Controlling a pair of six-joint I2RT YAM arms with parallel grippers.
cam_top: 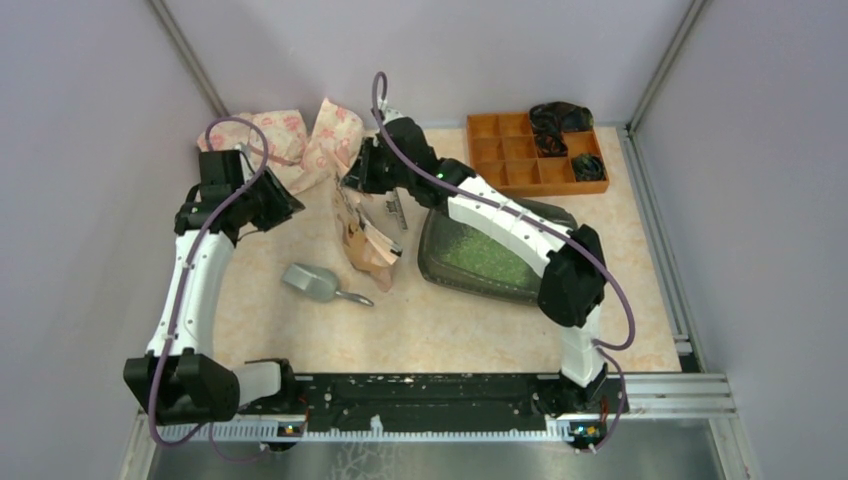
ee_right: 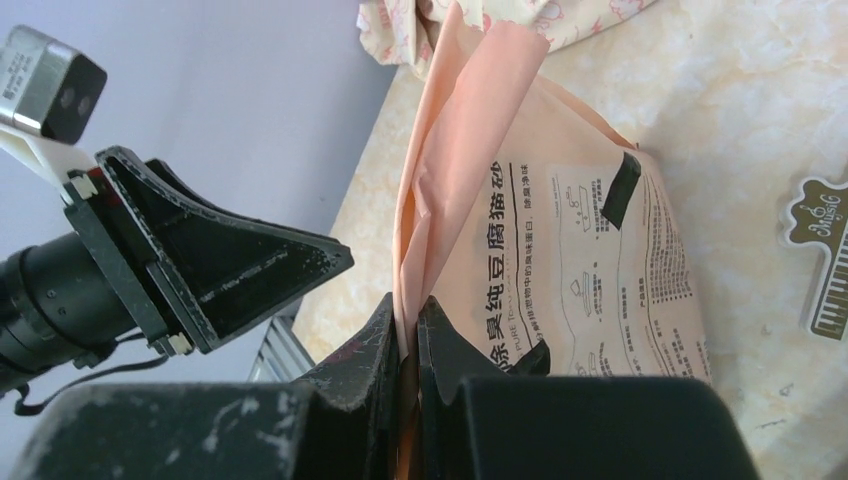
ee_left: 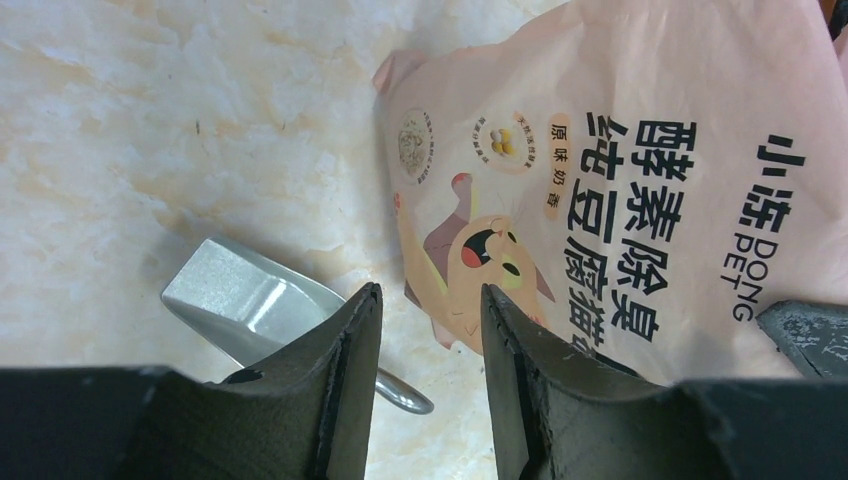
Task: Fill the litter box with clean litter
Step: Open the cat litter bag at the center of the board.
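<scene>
The litter box (cam_top: 548,214) is a dark shallow tray right of centre, holding light-green clean litter (cam_top: 475,252). My right arm reaches across it toward the back left. There my right gripper (cam_top: 352,184) (ee_right: 407,315) is shut on the folded top edge of a peach-orange printed paper bag (cam_top: 367,243) (ee_right: 580,270), which hangs down to the table. My left gripper (cam_top: 284,205) (ee_left: 430,300) hovers just left of the bag (ee_left: 620,170). Its jaws are open with nothing between them. In the right wrist view the left gripper (ee_right: 215,265) shows close beside the bag.
A grey metal scoop (cam_top: 315,283) (ee_left: 245,300) lies on the table left of the bag. An orange compartmented organiser (cam_top: 520,152) with dark items stands at the back right. Crumpled patterned bags (cam_top: 300,140) lie at the back left. Walls close in on three sides.
</scene>
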